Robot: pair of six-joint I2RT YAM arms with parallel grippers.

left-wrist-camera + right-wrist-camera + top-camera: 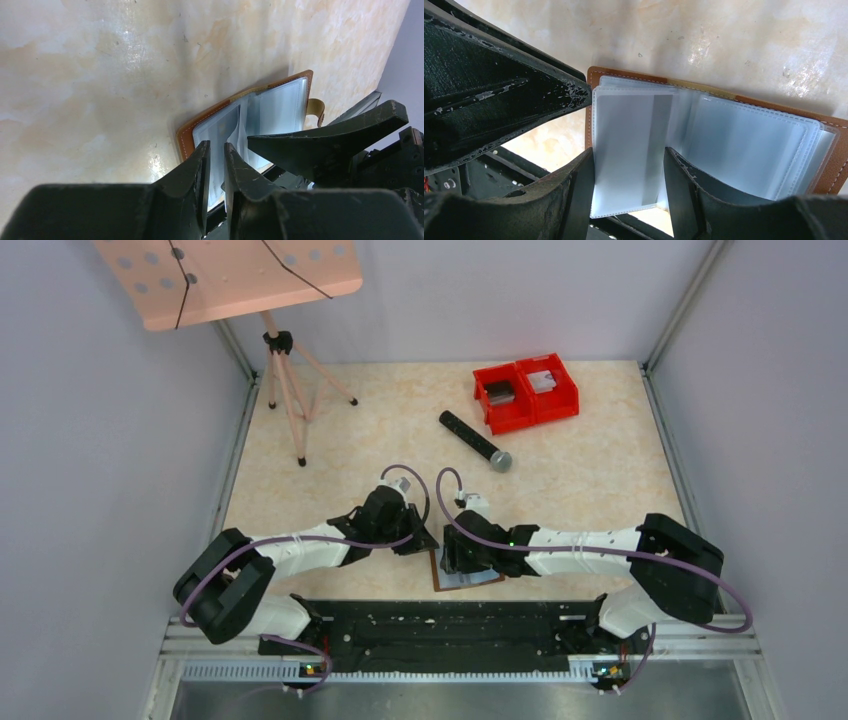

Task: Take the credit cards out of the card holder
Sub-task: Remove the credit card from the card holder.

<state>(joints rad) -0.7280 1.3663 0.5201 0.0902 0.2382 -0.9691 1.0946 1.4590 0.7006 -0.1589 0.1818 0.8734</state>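
Two claws meet over the card holder point(470, 578), which lies opened flat on the tabletop point(600, 470) at its near edge, just ahead of the arm bases. Its tan leather cover faces down and its clear plastic sleeves fan upward, with a small tab sticking out from one edge.

The left claw point(216, 147) reaches in from the card holder's left side. Its fingers are nearly pressed together, with only a thin slit between them, and their tips are at the edge of the sleeves. Whether a sleeve is caught in that slit cannot be told.

The right claw point(628, 151) comes from the other side with its fingers spread, one on either side of a single raised sleeve. It sits close beside the left claw.

Beyond the card holder lies a black microphone point(475, 440). Farther beyond that is a pair of red bins point(525, 390). Far off to the card holder's left rear stands a pink music stand point(230, 280) on a tripod.
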